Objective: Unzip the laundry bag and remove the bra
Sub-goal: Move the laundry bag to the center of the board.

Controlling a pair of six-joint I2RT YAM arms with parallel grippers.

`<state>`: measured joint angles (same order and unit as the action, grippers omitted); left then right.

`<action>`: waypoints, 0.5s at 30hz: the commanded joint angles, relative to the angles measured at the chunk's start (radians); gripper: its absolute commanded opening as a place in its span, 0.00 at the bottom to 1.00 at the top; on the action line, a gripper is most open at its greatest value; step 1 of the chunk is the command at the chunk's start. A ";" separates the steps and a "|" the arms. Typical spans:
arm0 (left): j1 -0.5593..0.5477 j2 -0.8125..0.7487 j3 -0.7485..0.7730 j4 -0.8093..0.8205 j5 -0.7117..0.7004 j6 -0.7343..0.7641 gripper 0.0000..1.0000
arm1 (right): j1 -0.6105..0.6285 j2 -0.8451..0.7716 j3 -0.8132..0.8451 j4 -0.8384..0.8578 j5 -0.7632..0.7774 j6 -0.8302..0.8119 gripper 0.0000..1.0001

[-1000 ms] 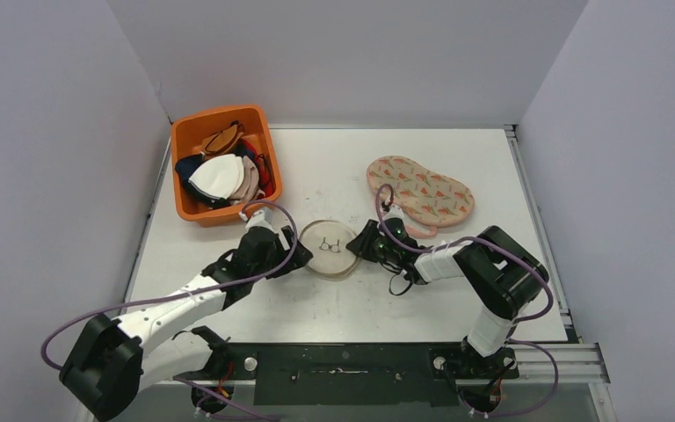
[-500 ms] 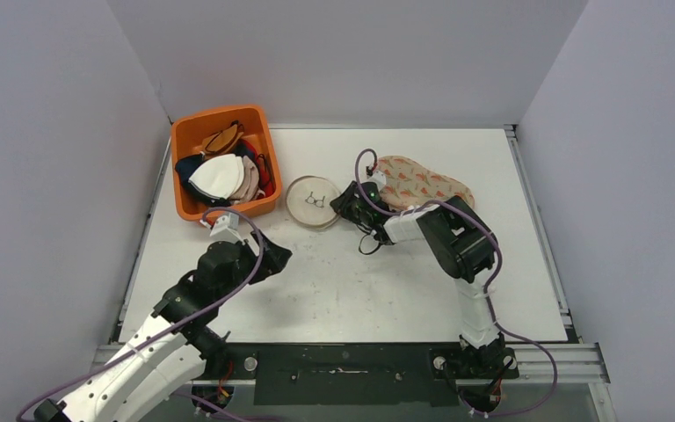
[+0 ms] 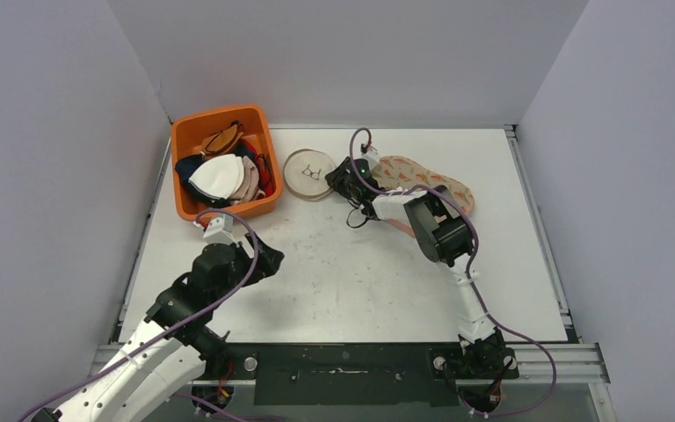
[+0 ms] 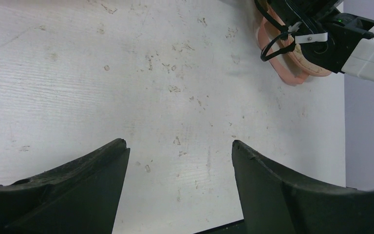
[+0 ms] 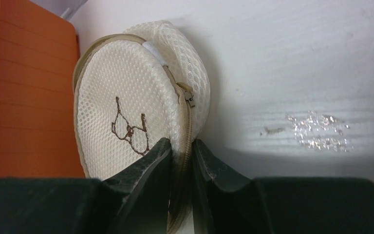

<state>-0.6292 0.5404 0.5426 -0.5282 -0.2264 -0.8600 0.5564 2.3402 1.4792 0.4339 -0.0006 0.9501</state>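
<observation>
Your right jaws have dragged the round mesh laundry bag (image 3: pixel 308 174) from mid-desk (image 3: pixel 360 281) to just beside the orange bin (image 3: pixel 228 214), still pinching its zippered rim, while your left jaws have backed off, open and empty. The bag lies flat, logo up, with no long axis, its zip pull just past your grip. The carrot-print bra (image 3: pixel 404 169) lying to its right suggests it's already emptied.
</observation>
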 commanded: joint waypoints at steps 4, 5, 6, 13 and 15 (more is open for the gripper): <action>0.008 -0.022 0.043 -0.015 -0.050 0.036 0.76 | -0.007 0.066 0.088 -0.116 0.019 -0.061 0.24; 0.008 -0.025 0.040 -0.014 -0.051 0.034 0.76 | -0.004 0.061 0.091 -0.118 0.010 -0.062 0.26; 0.008 -0.026 0.036 -0.010 -0.049 0.031 0.76 | 0.000 0.050 0.085 -0.117 0.008 -0.069 0.29; 0.010 -0.043 0.031 -0.001 -0.036 0.027 0.76 | 0.010 -0.080 0.029 -0.119 -0.047 -0.120 0.78; 0.010 -0.050 0.029 -0.003 -0.031 0.026 0.77 | 0.011 -0.132 0.025 -0.142 -0.059 -0.149 0.86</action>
<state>-0.6262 0.5076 0.5465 -0.5461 -0.2554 -0.8486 0.5667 2.3215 1.5356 0.3786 -0.0311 0.8696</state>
